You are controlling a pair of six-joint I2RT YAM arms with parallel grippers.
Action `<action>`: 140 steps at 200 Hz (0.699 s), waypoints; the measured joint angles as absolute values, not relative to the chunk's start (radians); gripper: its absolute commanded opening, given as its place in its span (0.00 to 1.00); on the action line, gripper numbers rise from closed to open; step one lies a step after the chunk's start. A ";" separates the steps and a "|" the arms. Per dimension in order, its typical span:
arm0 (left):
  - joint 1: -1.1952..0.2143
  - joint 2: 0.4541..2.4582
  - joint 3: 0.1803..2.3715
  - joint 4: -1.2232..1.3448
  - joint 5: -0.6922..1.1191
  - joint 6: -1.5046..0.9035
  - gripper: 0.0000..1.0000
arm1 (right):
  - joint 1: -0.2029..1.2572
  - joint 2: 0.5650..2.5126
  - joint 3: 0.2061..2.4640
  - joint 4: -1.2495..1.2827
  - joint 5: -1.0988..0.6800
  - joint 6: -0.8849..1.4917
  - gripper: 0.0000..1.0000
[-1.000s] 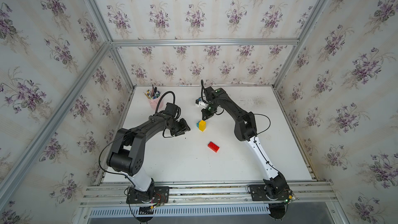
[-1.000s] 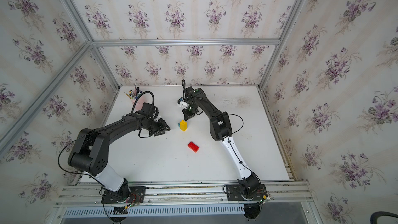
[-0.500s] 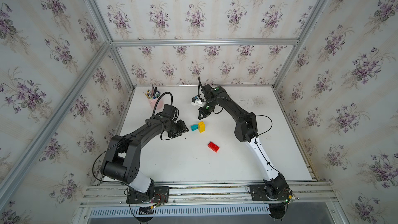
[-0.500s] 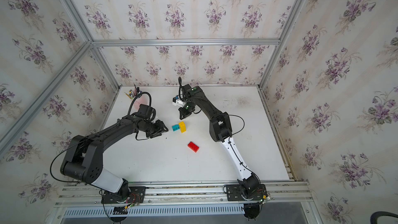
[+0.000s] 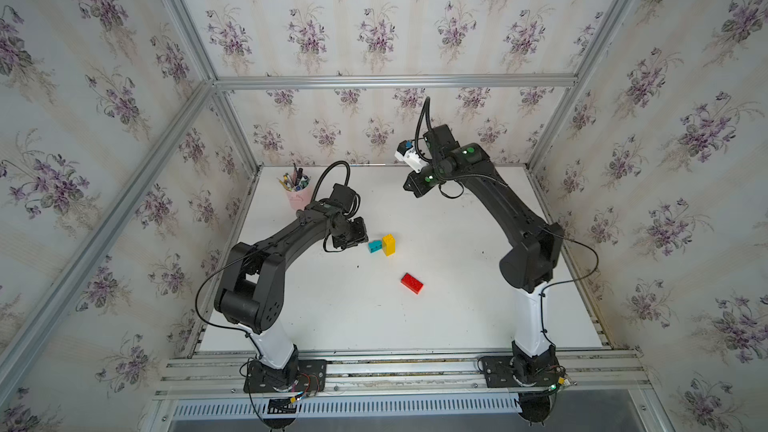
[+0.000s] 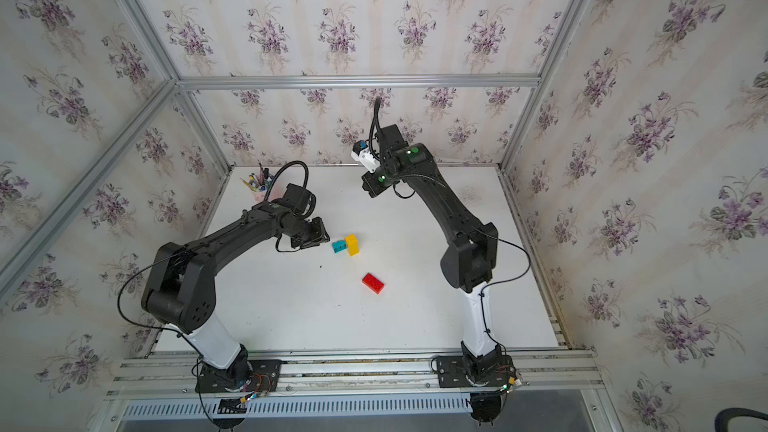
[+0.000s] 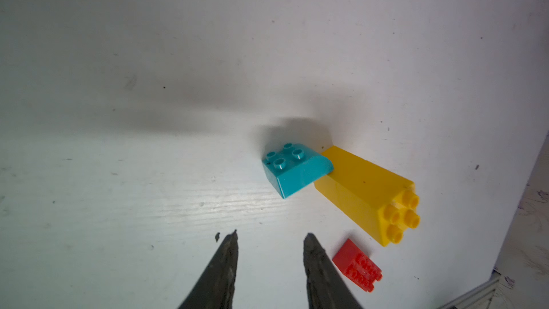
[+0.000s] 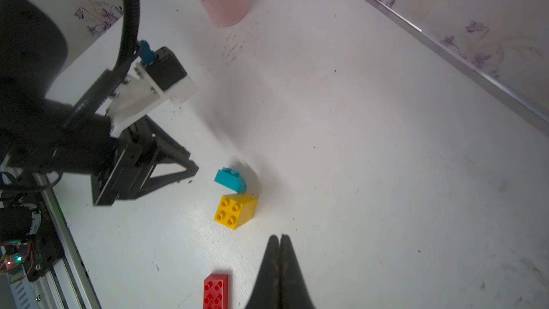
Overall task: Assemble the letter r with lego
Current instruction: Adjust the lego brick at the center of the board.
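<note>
The lego (image 5: 388,245) stood near the middle of the white table (image 5: 332,317), in three parts not yet joined into the letter. The yellow column (image 6: 352,244), two bricks high, stood upright with its studs upward. The teal brick (image 5: 374,246) lay on the table at 9 o'clock from the column, studs up, with its rounded side touching the foot of the column. The red brick (image 5: 412,283) lay alone at about 5 o'clock from the column, well apart from it.

The left gripper (image 7: 271,233) was low at 9 o'clock from the teal brick, just beside it but not touching. Its jaws stood partly apart and held nothing. The right gripper (image 8: 279,236) hung above the far part of the table, at about 1 o'clock from the column. Its jaws were pressed together and empty. A pink cup (image 5: 298,197) with pens stood in the far left corner, at 10 o'clock.
</note>
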State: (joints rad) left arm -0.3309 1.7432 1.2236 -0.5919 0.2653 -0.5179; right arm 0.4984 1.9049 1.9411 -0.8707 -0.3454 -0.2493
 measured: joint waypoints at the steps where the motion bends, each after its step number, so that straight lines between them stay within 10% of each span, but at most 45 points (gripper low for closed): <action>1: -0.331 1.743 1.223 -0.591 0.263 -0.517 0.38 | 0.498 1.888 1.918 -0.859 -0.345 -0.246 0.00; 58: -0.355 1.762 1.219 -0.458 0.180 -0.393 0.53 | 0.501 1.430 1.430 -0.586 -0.329 -0.204 0.02; 140: -0.384 1.920 1.382 -0.525 0.175 -0.193 0.40 | 0.499 1.190 1.241 -0.503 -0.272 -0.182 0.06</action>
State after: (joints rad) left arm -0.3843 1.9198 1.3815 -0.5251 0.1753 -0.1932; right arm 0.4992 1.1900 1.2407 -0.5034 -0.2718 -0.1822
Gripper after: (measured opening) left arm 0.401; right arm 0.060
